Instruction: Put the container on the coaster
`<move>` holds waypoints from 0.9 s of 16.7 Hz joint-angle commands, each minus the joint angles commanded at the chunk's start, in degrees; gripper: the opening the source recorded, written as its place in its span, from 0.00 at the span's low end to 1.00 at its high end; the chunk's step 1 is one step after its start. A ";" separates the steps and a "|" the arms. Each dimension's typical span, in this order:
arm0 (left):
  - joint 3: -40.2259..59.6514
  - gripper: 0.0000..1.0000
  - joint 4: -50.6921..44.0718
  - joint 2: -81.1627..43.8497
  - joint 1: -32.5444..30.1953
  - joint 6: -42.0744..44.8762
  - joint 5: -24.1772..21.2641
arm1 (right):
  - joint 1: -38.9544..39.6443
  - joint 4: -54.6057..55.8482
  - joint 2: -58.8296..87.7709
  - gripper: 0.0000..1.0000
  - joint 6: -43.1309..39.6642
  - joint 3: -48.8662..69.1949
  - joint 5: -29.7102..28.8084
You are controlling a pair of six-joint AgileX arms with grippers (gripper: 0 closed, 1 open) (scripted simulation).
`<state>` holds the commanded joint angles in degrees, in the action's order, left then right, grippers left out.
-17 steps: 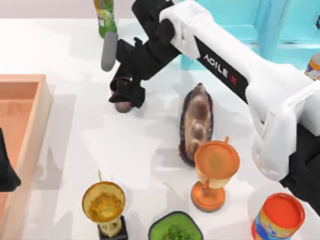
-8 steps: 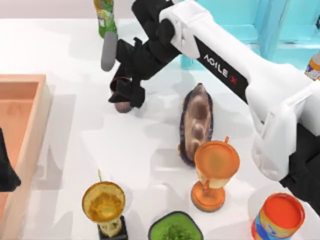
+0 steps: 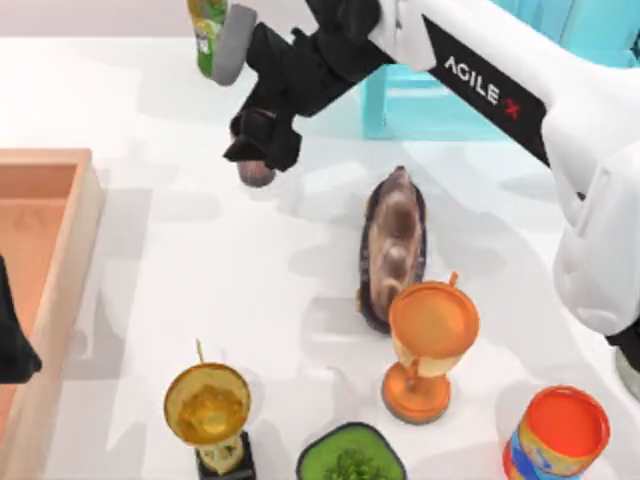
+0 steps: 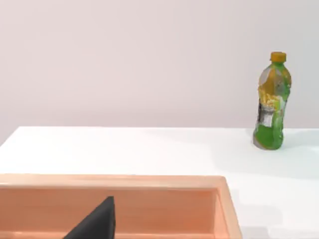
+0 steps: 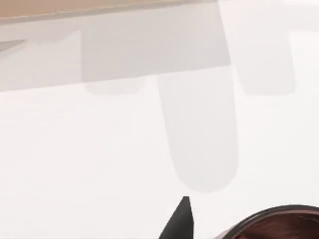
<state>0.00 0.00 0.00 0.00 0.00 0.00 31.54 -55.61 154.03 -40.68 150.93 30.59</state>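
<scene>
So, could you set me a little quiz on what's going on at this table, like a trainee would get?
1. True or false: the right gripper has its jaws round the small pinkish-brown tumbler cup.
2. Which thing stands closest to the orange trophy cup?
A) the green drink bottle
B) the brown dark-rimmed oval figure
C) the orange-topped can
3. Fill the gap: the left gripper is parked over the peach-coloured open ____.

Key: 1 true; 2 B; 3 tray.
</scene>
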 joint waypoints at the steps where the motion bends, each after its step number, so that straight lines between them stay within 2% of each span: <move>1: 0.00 1.00 0.00 0.00 0.00 0.00 0.00 | -0.66 1.57 -3.79 0.00 1.78 -4.39 -0.40; 8: 0.00 1.00 0.00 0.00 0.00 0.00 0.00 | -8.93 14.33 -37.70 0.00 16.38 -44.22 -6.43; 15: 0.00 1.00 0.00 0.00 0.00 0.00 0.00 | -20.33 25.50 -74.59 0.00 31.14 -90.00 -18.22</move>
<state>0.00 0.00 0.00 0.00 0.00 0.00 11.21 -30.12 79.44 -9.54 60.93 12.37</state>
